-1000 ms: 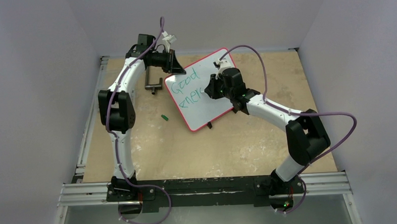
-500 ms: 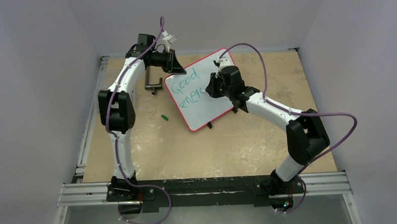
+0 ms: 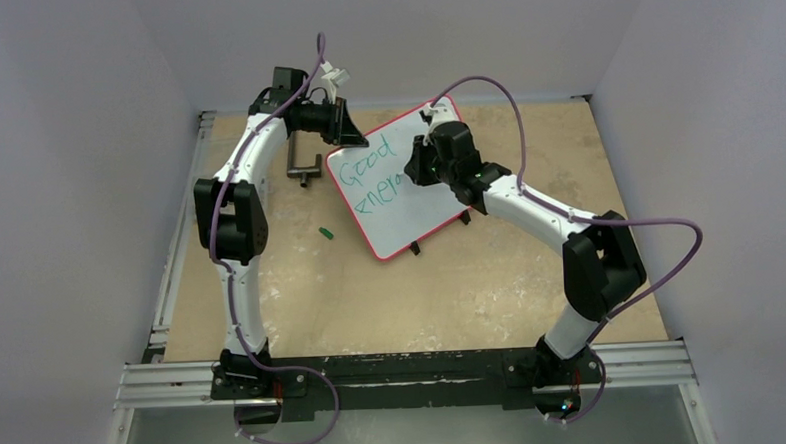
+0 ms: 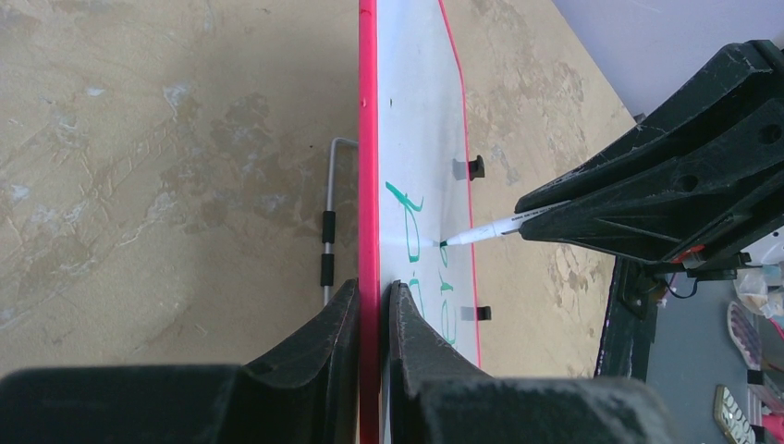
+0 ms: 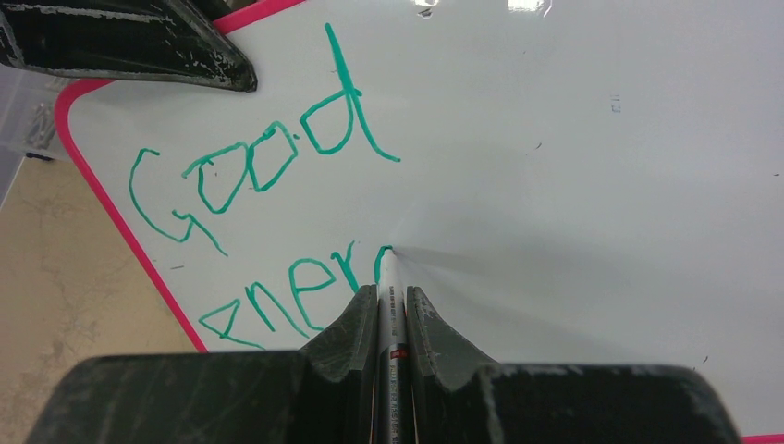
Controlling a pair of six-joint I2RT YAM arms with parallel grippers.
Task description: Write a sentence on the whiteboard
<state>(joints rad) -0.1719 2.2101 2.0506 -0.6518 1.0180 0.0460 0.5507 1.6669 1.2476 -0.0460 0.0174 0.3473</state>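
Toward the far middle of the bench [image 3: 492, 288], the whiteboard [image 3: 413, 206] sits turned at a slant to the bench edges, a thin red frame running round its glossy white face. Two small black clip feet show along its near-right edge, one [image 3: 416, 248] by the lower corner and one [image 3: 465, 217] further up.

The left end effector [image 4: 372, 289] reaches in at the board's far-left corner. Its wrist camera shows the two dark fingers [image 4: 314, 361] drawn narrow, with the red frame edge pinched between them. The right end effector [image 5: 390, 294] hangs over the middle of the board, clamped tight on a white-barrelled marker [image 4: 490, 227] that juts past the fingertips. The marker's green tip touches the white surface.

The sentence [image 5: 268, 176] is in green: "Good" on the upper line and "ener" below it. A short curved stroke stands just beside the "r", right where the marker tip rests. Both lines slant with the board and lie on its left part.

Just left of the board, by the left end effector, lies a grey metal rod [image 3: 305, 169], bent at one end and with a short stub near the bend. It may be a stand leg of the board, though the views do not settle whether the two are joined. A small green cap [image 3: 324, 231] lies on the bench, apart from the board, off its lower-left side.
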